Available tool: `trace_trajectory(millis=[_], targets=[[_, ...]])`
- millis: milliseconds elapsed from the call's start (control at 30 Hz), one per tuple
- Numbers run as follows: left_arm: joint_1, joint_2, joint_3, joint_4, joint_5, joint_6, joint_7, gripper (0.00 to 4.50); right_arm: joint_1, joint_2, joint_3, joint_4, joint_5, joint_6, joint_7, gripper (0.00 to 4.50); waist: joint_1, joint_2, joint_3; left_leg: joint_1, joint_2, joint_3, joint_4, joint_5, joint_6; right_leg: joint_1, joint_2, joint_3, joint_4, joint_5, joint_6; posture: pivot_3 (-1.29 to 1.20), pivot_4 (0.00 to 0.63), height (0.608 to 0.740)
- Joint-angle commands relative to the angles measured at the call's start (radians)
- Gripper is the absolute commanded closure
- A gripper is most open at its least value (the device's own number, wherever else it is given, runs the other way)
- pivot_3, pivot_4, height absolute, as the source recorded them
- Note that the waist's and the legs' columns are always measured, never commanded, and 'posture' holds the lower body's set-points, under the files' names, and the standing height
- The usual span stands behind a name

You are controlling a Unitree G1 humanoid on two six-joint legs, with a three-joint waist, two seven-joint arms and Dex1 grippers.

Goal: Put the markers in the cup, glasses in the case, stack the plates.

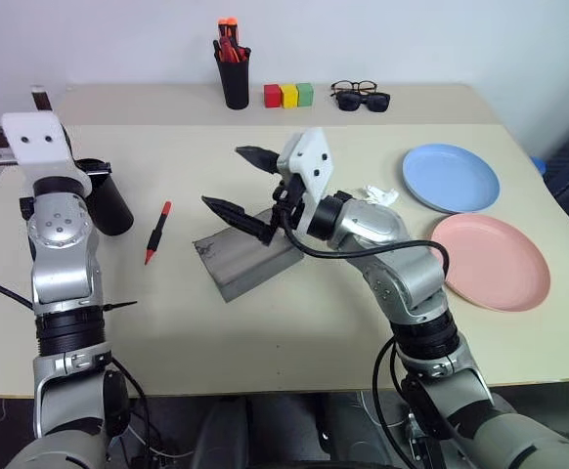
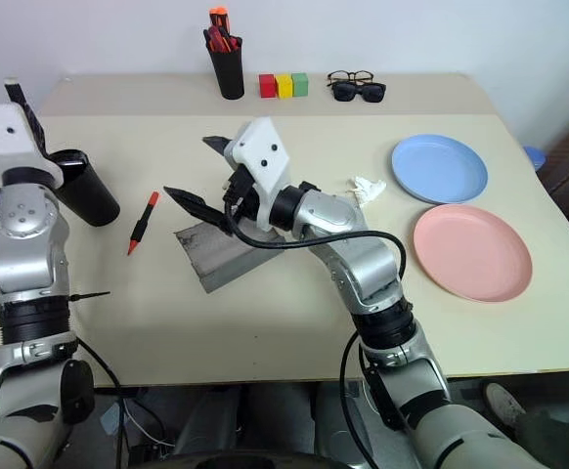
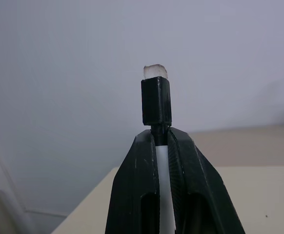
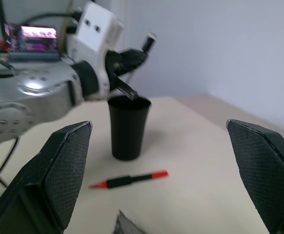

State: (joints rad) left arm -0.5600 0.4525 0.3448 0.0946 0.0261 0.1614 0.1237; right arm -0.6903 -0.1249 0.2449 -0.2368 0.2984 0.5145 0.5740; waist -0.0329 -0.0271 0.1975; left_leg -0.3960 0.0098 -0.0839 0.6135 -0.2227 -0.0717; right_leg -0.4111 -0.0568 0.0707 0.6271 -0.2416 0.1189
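Clearly risky: clamped in the closed left fingers (image 3: 157,161), the white-and-black marker (image 3: 156,100) poked past their tips, raised beside the black cup (image 4: 128,126); could miss the rim if released off-centre. Farther right, on the bench (image 1: 294,322), red-and-black marker (image 1: 157,233), then wide-open, empty right fingers (image 1: 240,181) over the grey case (image 1: 245,259).

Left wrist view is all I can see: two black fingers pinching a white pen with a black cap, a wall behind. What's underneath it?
Observer: A black cup stands on the table, close below the left gripper and its white marker.
Operator: Is there another pen?
Observer: Yes, a red-and-black marker lies on the table beside the cup.
Operator: And the other arm?
Observer: The right gripper hovers open above a grey case.
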Motion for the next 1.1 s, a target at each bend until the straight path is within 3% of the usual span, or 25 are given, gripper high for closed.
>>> trace_trajectory(millis=[33,300,367,633,800,900,1033,1100], targets=[[0.014,-0.009,0.001,0.011,0.003,-0.059,0.011,4.48,-0.007,0.016,-0.002,-0.030,0.001,-0.029,-0.009,0.00,-0.004,0.000,0.000,0.000,0.000,0.000,0.000,0.000,0.000,0.000,0.000,0.000,0.001,0.000,0.000,0.00,0.150,0.740],[0.051,-0.031,0.005,0.051,0.000,-0.095,0.031,4.48,0.005,0.015,0.003,-0.036,0.003,-0.035,0.000,0.00,-0.011,0.000,0.000,0.001,0.000,0.000,0.000,0.000,0.000,-0.001,0.001,0.000,0.002,0.000,0.000,0.00,0.150,0.740],[0.058,-0.032,0.005,0.049,0.008,-0.094,0.043,3.69,0.001,0.016,0.002,-0.031,0.003,-0.039,0.002,0.00,-0.011,0.000,0.000,0.001,0.000,0.000,0.000,0.000,0.000,-0.001,0.001,0.000,0.002,0.000,0.000,0.00,0.150,0.740],[0.054,-0.049,0.025,-0.042,-0.048,-0.111,0.031,3.69,-0.003,0.017,0.003,-0.027,0.007,-0.043,0.011,0.00,-0.011,0.000,0.000,0.001,0.000,0.000,0.000,0.000,0.000,-0.001,0.001,0.000,0.002,0.000,0.000,0.00,0.150,0.740],[0.042,-0.045,-0.056,-0.217,-0.174,0.021,-0.144,3.69,0.001,0.007,-0.007,-0.028,0.008,-0.038,0.013,0.00,-0.009,0.000,0.000,0.000,0.000,0.000,0.000,0.000,0.000,-0.001,0.000,0.000,0.002,0.000,0.000,0.00,0.150,0.740],[0.053,-0.021,-0.116,-0.267,-0.161,0.249,-0.175,2.78,0.005,0.000,-0.009,-0.029,0.006,-0.039,0.014,0.00,-0.011,0.000,0.000,0.001,0.000,0.000,0.000,0.000,0.000,0.000,0.000,0.000,0.002,0.000,0.000,0.00,0.150,0.740],[0.028,-0.002,-0.179,-0.282,-0.134,0.578,-0.160,0.84,0.005,-0.004,-0.008,-0.028,0.007,-0.038,0.015,0.00,-0.023,0.001,0.000,0.001,0.001,0.000,0.000,0.000,0.000,-0.001,0.001,0.000,0.003,0.000,0.000,0.00,0.150,0.740],[0.001,-0.015,-0.189,-0.259,-0.141,0.757,-0.148,0.84,0.008,-0.004,-0.006,-0.030,0.006,-0.038,0.015,0.00,-0.027,0.000,0.000,0.001,0.001,-0.001,0.000,0.000,0.000,-0.001,0.002,0.000,0.003,0.000,0.000,0.00,0.150,0.740]])
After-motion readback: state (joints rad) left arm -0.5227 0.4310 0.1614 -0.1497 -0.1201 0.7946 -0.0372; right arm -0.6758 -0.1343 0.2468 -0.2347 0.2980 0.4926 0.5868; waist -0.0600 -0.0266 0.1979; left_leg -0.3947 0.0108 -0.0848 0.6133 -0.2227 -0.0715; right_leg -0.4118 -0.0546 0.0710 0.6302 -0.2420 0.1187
